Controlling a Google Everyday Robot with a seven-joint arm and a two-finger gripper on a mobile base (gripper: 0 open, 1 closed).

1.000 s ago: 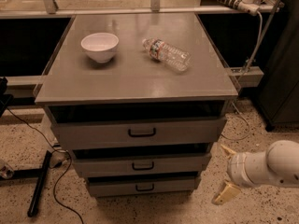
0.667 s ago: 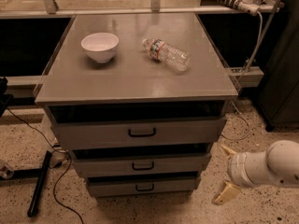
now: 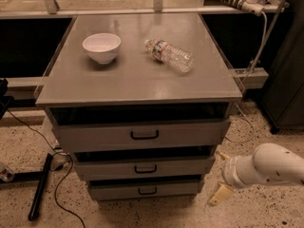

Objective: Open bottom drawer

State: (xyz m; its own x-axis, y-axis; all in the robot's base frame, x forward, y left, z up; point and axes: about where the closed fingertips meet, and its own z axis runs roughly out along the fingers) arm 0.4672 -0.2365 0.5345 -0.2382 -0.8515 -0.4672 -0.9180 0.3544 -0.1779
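Hovering low, below and outside the worktop's (image 3: pixel 137 87) front-right corner: gripper (image 3: pixel 220 175), on the end of a white arm (image 3: pixel 270 165) coming in from the right. Its two cream fingers (image 3: pixel 219 194) are spread wide, nothing between them. Gripper is level with the lower drawers, just off their right end, not touching them.

Bottom drawer (image 3: pixel 114 192) is the lowest of three grey fronts stacked under the worktop's front edge. Its small black handle (image 3: pixel 147 191) is centred and nothing is on it. Dark gap above its front; can't tell how far out it sits.

Above it, the middle drawer (image 3: pixel 104 170), then the top drawer (image 3: pixel 95 137), each with its own black handle.

On the worktop: white bowl (image 3: pixel 101 47) upright, toward the back-left corner. Clear plastic bottle (image 3: pixel 169 56) lying on its side, right of centre toward the back edge, well apart from the bowl.

Floor left of the stack: black bar (image 3: pixel 38 186) and loose cables (image 3: pixel 61 184).
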